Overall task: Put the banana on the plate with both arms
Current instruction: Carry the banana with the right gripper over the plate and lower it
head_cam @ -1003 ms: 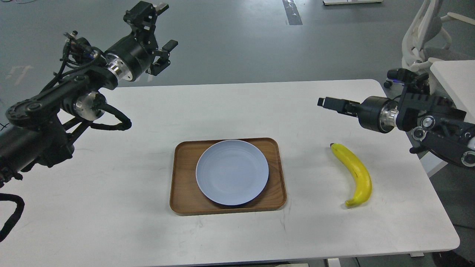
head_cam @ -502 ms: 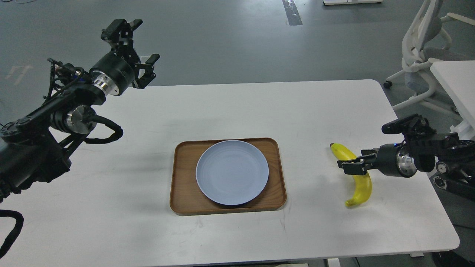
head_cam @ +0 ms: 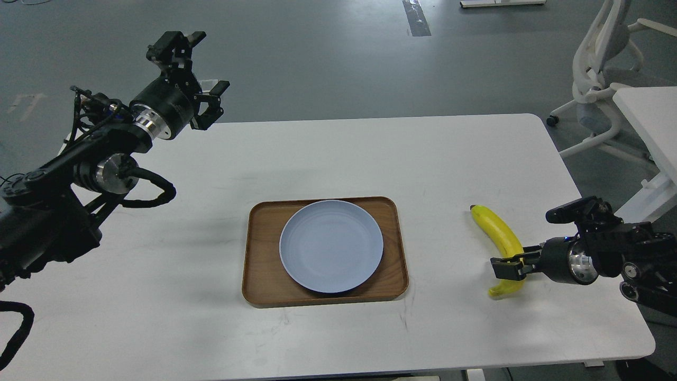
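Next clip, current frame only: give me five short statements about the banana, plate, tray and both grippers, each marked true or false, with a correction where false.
1. The banana lies on the plate. False: it lies on the white table, to the right of the tray.
2. The plate sits inside the brown wooden tray. True.
3. The right gripper is at the banana's near end. True.
4. The left gripper is touching the plate. False: it is raised beyond the table's far left corner, away from the plate.
5. The plate has food on it. False: nothing is on it.
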You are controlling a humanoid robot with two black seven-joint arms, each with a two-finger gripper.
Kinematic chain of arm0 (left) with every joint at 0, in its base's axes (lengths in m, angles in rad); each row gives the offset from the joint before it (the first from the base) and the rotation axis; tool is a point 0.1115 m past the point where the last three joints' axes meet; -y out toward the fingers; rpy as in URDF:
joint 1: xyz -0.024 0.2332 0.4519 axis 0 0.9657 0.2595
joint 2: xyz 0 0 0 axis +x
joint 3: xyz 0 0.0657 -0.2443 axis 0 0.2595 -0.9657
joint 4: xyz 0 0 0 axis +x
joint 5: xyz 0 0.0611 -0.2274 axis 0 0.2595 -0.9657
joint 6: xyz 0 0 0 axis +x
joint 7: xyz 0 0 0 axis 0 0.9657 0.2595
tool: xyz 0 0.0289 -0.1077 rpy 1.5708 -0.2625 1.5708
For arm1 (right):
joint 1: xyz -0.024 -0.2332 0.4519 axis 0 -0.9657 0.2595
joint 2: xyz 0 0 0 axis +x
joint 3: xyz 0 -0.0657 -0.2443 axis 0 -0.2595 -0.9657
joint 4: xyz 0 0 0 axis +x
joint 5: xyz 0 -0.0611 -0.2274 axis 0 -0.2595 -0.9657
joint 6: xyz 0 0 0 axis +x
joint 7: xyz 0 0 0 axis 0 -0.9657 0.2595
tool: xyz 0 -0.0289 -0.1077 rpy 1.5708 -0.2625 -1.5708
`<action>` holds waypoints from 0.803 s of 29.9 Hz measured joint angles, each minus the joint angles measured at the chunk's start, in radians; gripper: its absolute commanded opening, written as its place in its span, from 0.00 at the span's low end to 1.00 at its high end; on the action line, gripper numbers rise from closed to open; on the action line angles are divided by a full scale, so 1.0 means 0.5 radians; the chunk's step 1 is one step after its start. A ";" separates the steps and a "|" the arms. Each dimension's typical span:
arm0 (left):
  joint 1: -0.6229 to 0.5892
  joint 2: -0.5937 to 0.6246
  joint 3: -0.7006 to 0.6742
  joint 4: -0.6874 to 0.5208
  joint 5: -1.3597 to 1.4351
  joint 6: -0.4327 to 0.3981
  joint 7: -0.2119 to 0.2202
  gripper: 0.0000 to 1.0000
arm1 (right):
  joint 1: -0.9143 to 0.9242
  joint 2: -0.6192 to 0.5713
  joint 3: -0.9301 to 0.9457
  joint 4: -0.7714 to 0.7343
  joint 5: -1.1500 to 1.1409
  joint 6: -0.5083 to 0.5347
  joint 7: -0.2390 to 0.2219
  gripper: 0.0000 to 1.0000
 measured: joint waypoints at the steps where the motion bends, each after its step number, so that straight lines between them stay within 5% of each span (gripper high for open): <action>1: 0.002 0.002 0.002 0.002 0.001 0.000 0.000 0.98 | 0.001 0.001 0.000 0.001 -0.001 -0.002 0.000 0.10; 11: 0.018 -0.022 0.006 0.004 0.005 0.021 0.001 0.98 | 0.256 0.124 -0.005 -0.003 -0.006 -0.247 0.055 0.06; 19: 0.018 -0.016 0.006 0.004 0.005 0.025 0.001 0.98 | 0.544 0.474 -0.082 -0.094 -0.276 -0.290 0.347 0.06; 24: 0.018 0.000 0.006 0.004 0.008 0.025 0.001 0.98 | 0.657 0.765 -0.167 -0.227 -0.320 -0.290 0.430 0.06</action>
